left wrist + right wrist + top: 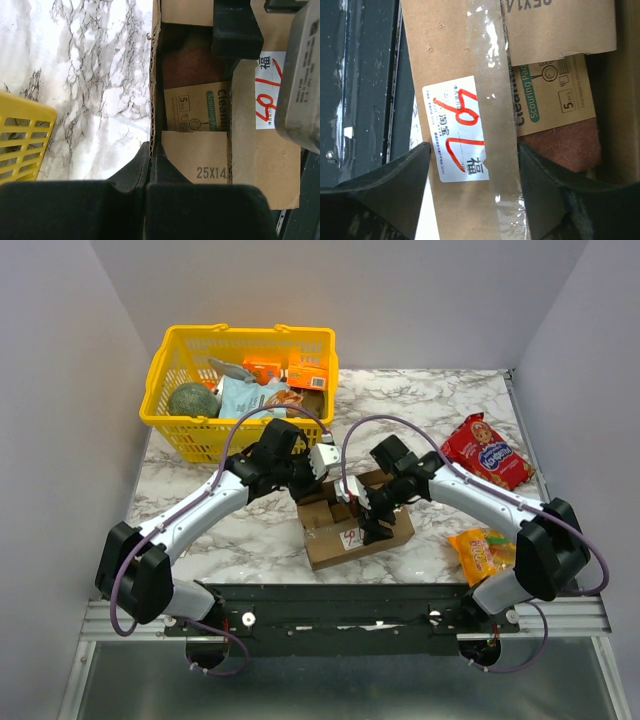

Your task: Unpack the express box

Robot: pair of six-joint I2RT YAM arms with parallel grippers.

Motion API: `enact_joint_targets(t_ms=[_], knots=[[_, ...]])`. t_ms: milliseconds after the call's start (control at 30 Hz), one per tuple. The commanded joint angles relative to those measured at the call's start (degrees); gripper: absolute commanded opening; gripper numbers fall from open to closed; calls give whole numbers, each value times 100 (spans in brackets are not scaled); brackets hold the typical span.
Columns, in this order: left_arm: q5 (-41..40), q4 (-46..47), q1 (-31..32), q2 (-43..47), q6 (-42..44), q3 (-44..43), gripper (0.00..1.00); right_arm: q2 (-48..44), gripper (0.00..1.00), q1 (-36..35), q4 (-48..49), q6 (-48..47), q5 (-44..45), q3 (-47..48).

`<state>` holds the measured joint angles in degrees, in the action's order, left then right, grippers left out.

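- The express box (345,540) lay on the table (440,400) at its near middle, just beyond the rail (330,592) joining the arms' bases.
- A scouring-pad packet (197,107) lay inside the box, its left end under an end flap (200,157).
- A sticker (269,90) sat on the box's near flap, with a tape strip (492,100) overlapping its edge.
- The left gripper (151,155) was at the box's far wall, toward the left end, with that wall between its fingers.
- The right gripper (474,147) hung over the near flap, one finger outside the box and the other over the opening.
- A basket (175,430) stood at the far left, behind the box.
- In it lay a round item (192,400) on the left, a pouch (245,395) in the middle and small boxes (295,370) at the far right.
- One snack bag (487,450) lay right of the box; a smaller packet (482,552) lay nearer, beside the right arm's base.
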<state>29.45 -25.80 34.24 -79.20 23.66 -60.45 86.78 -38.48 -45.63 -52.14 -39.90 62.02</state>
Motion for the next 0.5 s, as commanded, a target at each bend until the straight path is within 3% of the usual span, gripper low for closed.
enact_joint_targets(t_ms=[0,200,467], knots=[[61,286,-40,-43,-81,-117,0,-214,68,-46,62,20,105,-102],[-194,400,-119,-157,-248,6,0,-968,56,-160,-86,-147,387,12],[-370,488,-242,-307,-344,-46,0,-1866,54,-195,-1184,-209,623,-172]])
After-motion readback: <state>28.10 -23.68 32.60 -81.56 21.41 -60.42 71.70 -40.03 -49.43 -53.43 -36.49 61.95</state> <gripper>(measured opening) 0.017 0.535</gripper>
